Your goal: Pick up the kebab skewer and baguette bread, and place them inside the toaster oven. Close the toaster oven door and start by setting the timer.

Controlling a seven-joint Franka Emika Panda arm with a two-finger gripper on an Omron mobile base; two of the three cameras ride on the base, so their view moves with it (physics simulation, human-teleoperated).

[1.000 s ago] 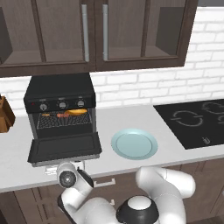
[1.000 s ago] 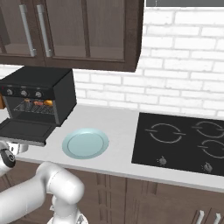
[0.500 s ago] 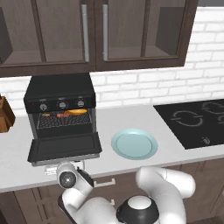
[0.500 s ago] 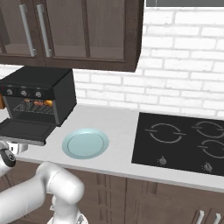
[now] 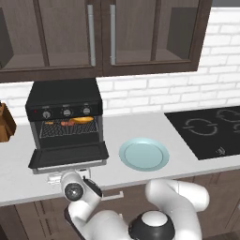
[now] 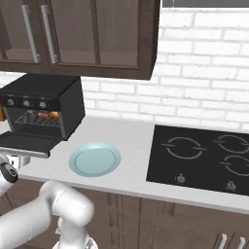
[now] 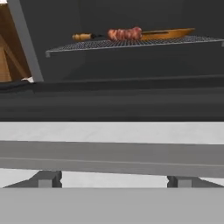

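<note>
The black toaster oven [image 5: 65,101] stands on the counter with its door [image 5: 69,157] folded down flat. Inside, on the wire rack [image 7: 131,43], the kebab skewer [image 7: 124,33] lies beside the golden baguette bread [image 7: 170,33]; both also show as the skewer [image 5: 60,123] and loaf [image 5: 83,120]. My gripper [image 5: 65,176] sits low at the door's front edge, just below it. In the hand view the gripper [image 7: 113,180] is open, its tips wide apart, with the door's grey edge bar [image 7: 112,153] right ahead and nothing between the fingers.
A pale blue plate [image 5: 143,154] lies bare on the counter right of the oven. A black cooktop [image 5: 211,131] takes the far right. A brown wooden block [image 5: 5,123] stands left of the oven. Dark cabinets hang above.
</note>
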